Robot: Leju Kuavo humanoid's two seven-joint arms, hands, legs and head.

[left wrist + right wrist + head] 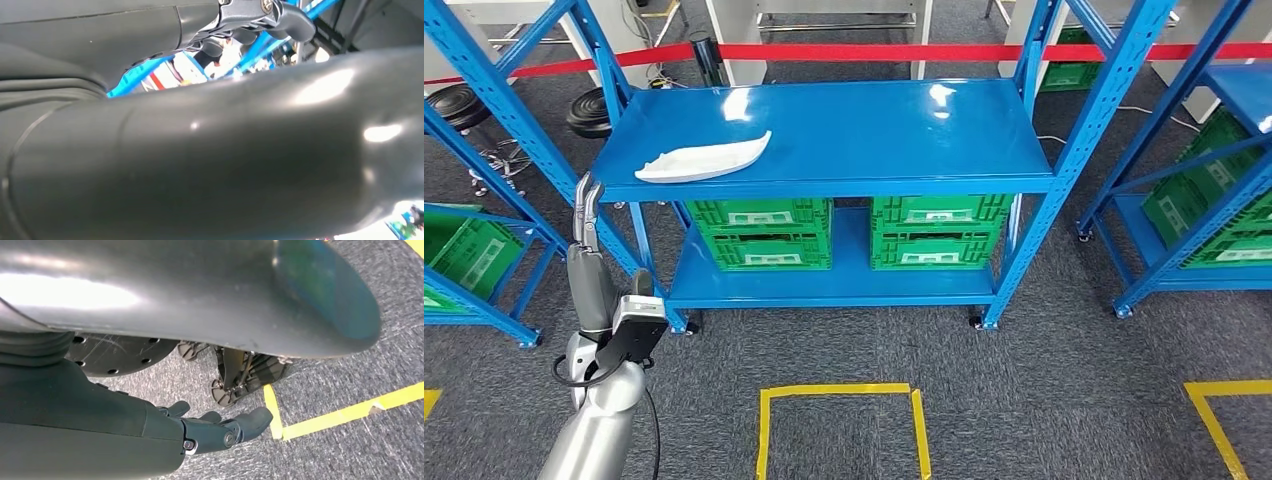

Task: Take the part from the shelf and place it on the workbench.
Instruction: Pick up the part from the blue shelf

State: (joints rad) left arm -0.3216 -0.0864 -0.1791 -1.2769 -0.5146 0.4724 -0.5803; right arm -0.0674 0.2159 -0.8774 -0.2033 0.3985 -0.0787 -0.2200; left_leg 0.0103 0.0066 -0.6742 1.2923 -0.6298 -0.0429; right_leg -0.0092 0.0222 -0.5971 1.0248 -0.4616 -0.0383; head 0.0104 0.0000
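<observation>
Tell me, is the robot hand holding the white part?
No, the white part lies on the blue shelf, apart from the left robot hand.

Head view looks down at shelf (824, 135); right wrist view (close-up) floorward, left one upward.

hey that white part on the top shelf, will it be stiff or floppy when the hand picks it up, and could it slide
The white part looks like thin moulded shell, so probably stiff and light. It lies on the glossy blue shelf, so a push may slide it. Its curved, tapering shape might rock when gripped.
</observation>
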